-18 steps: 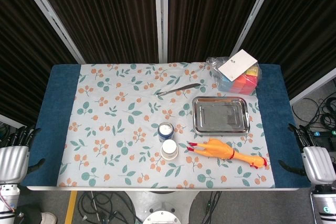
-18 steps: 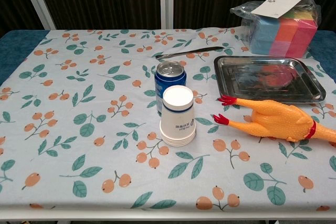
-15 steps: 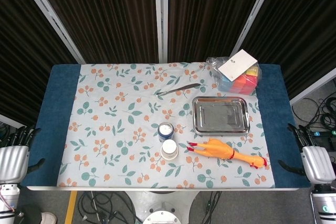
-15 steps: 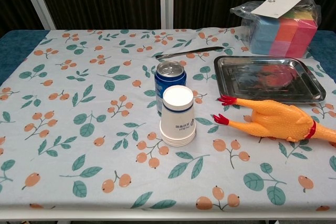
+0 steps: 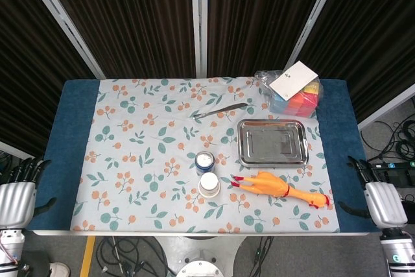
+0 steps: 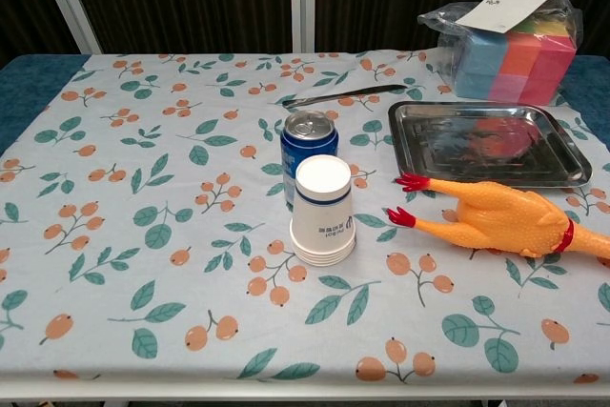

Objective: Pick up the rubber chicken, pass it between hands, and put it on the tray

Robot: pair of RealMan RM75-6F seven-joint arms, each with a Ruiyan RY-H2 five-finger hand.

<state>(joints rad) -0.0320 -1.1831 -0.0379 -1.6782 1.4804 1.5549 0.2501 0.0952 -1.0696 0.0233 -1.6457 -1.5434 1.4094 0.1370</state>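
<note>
Only the head view shows each robot hand, left (image 5: 16, 200) and right (image 5: 381, 203).

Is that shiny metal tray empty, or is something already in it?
Empty. The tray shows only bare metal; the rubber chicken lies on the tablecloth just in front of it.

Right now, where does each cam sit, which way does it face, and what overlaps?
Head view: high above the near table edge, looking steeply down on the whole table; left hand and right hand show at the bottom corners, holding nothing.
Chest view: low at the near edge, looking across the tabletop toward the dark curtains; no hand shows.
Shared: rubber chicken, tray, blue can, paper cups.
</note>
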